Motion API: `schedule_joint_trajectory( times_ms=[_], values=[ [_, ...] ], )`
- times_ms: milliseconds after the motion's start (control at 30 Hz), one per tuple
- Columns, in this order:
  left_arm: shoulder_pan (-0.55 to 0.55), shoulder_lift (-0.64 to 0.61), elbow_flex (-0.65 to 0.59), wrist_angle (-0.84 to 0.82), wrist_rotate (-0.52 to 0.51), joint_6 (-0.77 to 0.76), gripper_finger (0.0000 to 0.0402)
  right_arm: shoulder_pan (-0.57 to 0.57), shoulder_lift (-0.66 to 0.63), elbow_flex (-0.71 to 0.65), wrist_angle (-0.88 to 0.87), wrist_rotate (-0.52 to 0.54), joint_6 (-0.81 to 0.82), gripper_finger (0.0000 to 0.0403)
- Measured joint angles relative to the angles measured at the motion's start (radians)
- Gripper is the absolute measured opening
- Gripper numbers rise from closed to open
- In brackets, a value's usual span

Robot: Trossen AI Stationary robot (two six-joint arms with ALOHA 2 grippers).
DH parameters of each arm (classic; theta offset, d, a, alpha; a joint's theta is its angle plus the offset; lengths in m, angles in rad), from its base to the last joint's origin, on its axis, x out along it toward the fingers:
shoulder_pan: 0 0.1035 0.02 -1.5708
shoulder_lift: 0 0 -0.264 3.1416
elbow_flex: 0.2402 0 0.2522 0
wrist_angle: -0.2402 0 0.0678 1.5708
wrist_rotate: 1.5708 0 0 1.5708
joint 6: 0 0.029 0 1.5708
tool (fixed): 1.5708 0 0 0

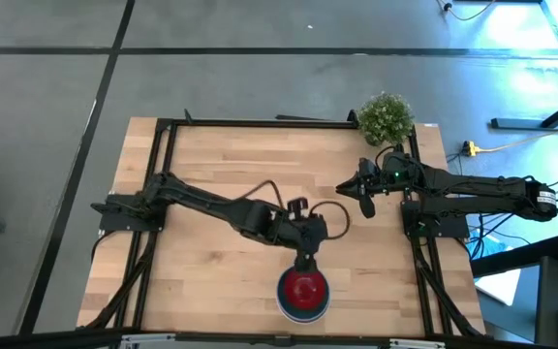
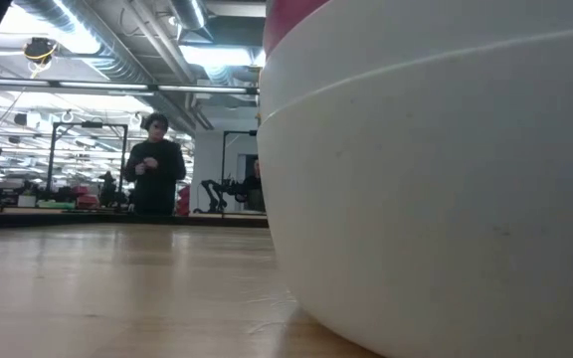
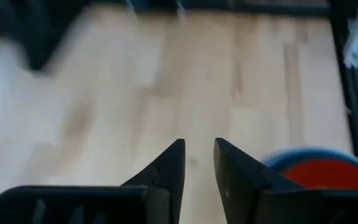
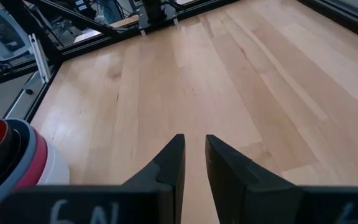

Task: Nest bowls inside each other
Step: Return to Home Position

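nested bowls (image 1: 303,294) are sitting at the front edge of the table (image 1: 211,165), just beside the left gripper (image 1: 305,262), which is standing narrowly parted and empty; its retreat is probably leading away from them. the right gripper (image 1: 366,204), likewise narrowly parted and empty, is waiting well apart.

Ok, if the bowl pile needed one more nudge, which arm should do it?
Left. The left gripper sits right beside the bowl stack, while the right gripper is far off, near the plant.
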Motion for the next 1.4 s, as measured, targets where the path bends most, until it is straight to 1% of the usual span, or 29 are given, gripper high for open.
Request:
schedule_joint_trajectory(
  times_ms=[100, 267, 400, 600, 700, 800, 900, 1100, 1233, 1333, 1400],
  values=[
    [0.006, -0.053, 0.009, 0.003, -0.089, 0.052, 0.008, 0.0, 0.0, 0.0, 0.0, 0.0, -0.005, 0.0065],
    [0.03, -0.151, 0.01, -0.015, -0.177, 0.109, 0.008, 0.0, -0.015, 0.0, 0.0, 0.0, -0.024, 0.0065],
    [0.044, -0.229, 0.01, -0.076, -0.258, 0.123, 0.008, -0.001, -0.053, 0.001, -0.008, 0.001, -0.028, 0.0065],
    [0.057, -0.295, 0.007, -0.245, -0.385, 0.117, 0.008, -0.019, -0.12, 0.001, -0.033, 0.007, -0.052, 0.0065],
    [0.064, -0.325, -0.039, -0.277, -0.448, 0.086, 0.008, -0.034, -0.144, 0.001, -0.043, 0.008, -0.056, 0.0065],
    [0.069, -0.383, -0.161, -0.253, -0.48, 0.044, 0.008, -0.048, -0.16, 0.001, -0.044, 0.009, -0.058, 0.0065],
    [0.07, -0.472, -0.338, -0.182, -0.496, -0.015, 0.008, -0.062, -0.166, 0.001, -0.044, 0.009, -0.077, 0.0065],
    [0.07, -0.7, -0.721, 0.086, -0.506, -0.064, 0.008, -0.086, -0.165, 0.001, -0.046, 0.01, -0.079, 0.0065],
    [0.085, -0.858, -0.951, 0.252, -0.508, -0.094, 0.008, -0.096, -0.165, 0.001, -0.046, 0.01, -0.077, 0.0065],
    [0.093, -0.965, -1.093, 0.37, -0.507, -0.095, 0.008, -0.096, -0.165, 0.001, -0.046, 0.01, -0.076, 0.0065],
    [0.094, -1.035, -1.173, 0.423, -0.488, -0.095, 0.008, -0.095, -0.165, 0.001, -0.045, 0.01, -0.079, 0.0065]
  ],
)
